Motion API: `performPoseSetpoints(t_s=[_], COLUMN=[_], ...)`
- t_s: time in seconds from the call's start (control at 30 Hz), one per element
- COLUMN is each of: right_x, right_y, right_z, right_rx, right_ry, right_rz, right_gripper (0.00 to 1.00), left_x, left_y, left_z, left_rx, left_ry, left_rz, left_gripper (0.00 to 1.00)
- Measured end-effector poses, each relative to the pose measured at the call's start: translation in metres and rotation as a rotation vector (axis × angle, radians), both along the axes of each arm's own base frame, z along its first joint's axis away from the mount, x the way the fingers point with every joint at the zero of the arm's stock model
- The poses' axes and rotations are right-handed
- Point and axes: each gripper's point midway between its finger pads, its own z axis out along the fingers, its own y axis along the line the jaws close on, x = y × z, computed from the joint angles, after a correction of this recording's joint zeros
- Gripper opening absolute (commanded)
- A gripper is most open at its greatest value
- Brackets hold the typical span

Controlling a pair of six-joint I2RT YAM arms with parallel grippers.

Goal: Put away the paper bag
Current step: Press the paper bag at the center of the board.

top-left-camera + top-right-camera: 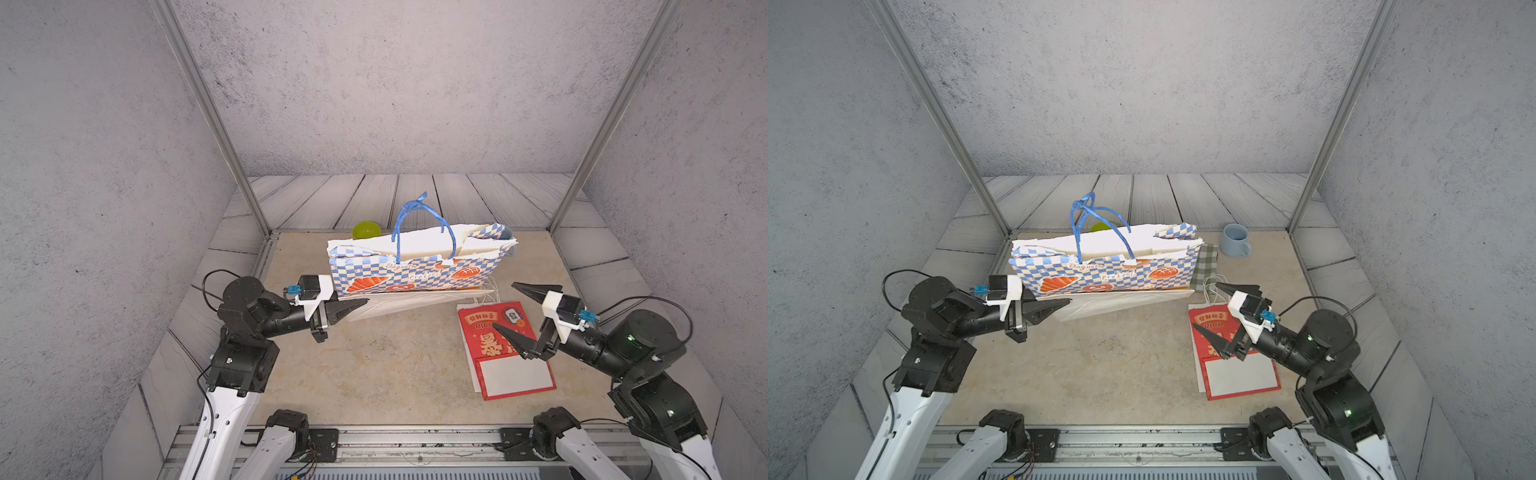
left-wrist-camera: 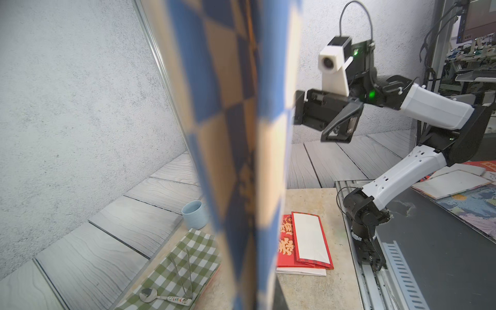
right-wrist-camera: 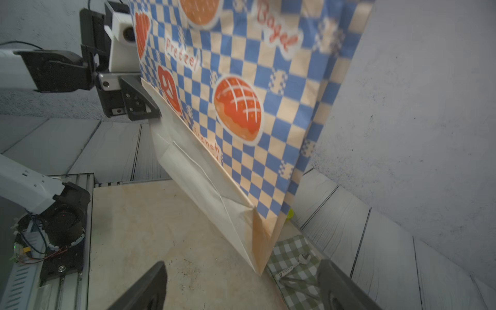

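The paper bag (image 1: 415, 270), blue-and-cream checked with bread pictures and blue cord handles (image 1: 415, 224), is held upright in the air above the table by my left gripper, its long edge down. A white creased panel (image 1: 411, 302) runs along its lower edge. My left gripper (image 1: 360, 301) is shut on the bag's lower left corner. In the left wrist view the bag (image 2: 236, 134) fills the middle as a blur. My right gripper (image 1: 503, 305) is open, just off the bag's right end and touching nothing. The right wrist view shows its fingers (image 3: 150, 284) spread below the bag (image 3: 241, 80).
A flat red paper bag (image 1: 507, 353) lies under my right gripper. A green bowl (image 1: 366, 230) sits behind the bag and a pale blue mug (image 1: 1235, 240) at the back right. A green checked cloth (image 2: 174, 268) carries a spoon (image 2: 150, 295). Metal posts stand at the back corners.
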Motion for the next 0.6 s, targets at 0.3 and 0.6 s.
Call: performPoseSetpoints(t_s=[0.3,0.6], right_x=[0.029,0.005], right_y=[0.024,0.046], right_z=[-0.047,-0.023], right_rx=[-0.018,0.061], right_ry=[0.187,0.191], right_rz=[0.089,0.337], right_gripper=[0.89,0.62], left_x=[-0.017,-0.023], left_y=[-0.003,-0.005], left_z=[0.007,0.008], left_rx=[-0.009,-0.009], left_ry=[0.041,0.097], left_rz=[-0.092,-0.156], left_gripper=[0.00,0.00])
